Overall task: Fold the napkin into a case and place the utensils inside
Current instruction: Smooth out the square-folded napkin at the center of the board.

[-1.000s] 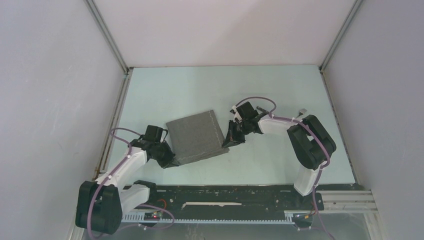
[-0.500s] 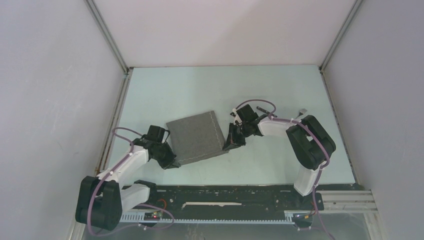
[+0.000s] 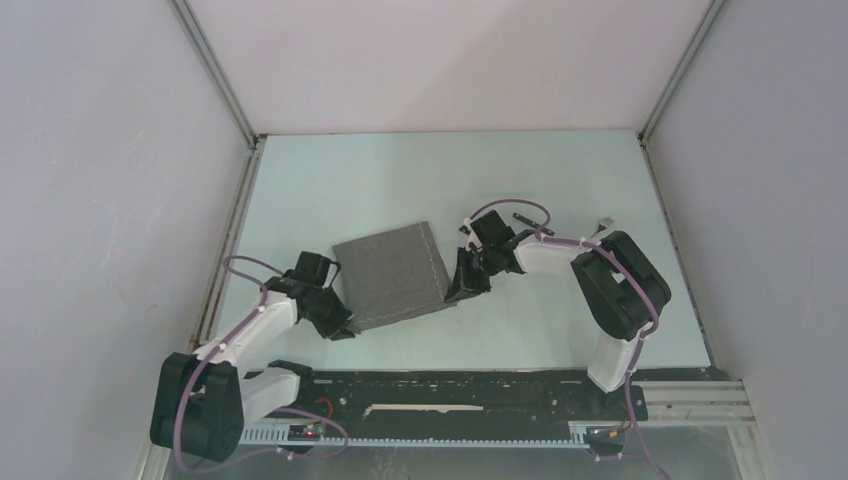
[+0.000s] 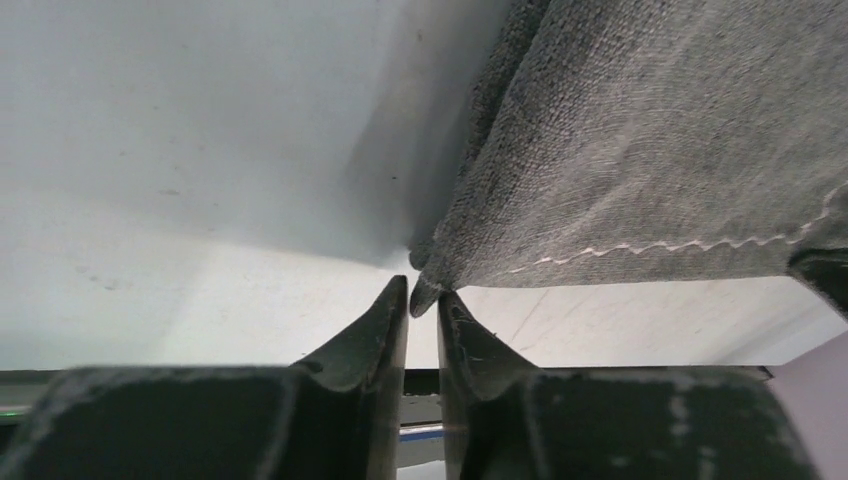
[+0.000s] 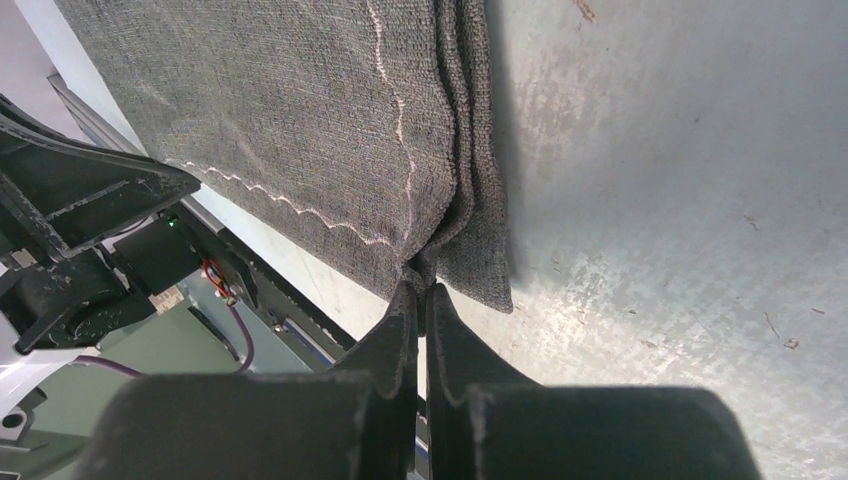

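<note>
the left claw (image 4: 424, 290) has its tips a little apart, with the near left corner of the napkin (image 3: 390, 272) in the gap; i cannot tell if it grips. the folded napkin lies flat on the bench (image 3: 350, 180), between both claws. the right claw (image 5: 421, 288) is clamped on its near right corner.
</note>
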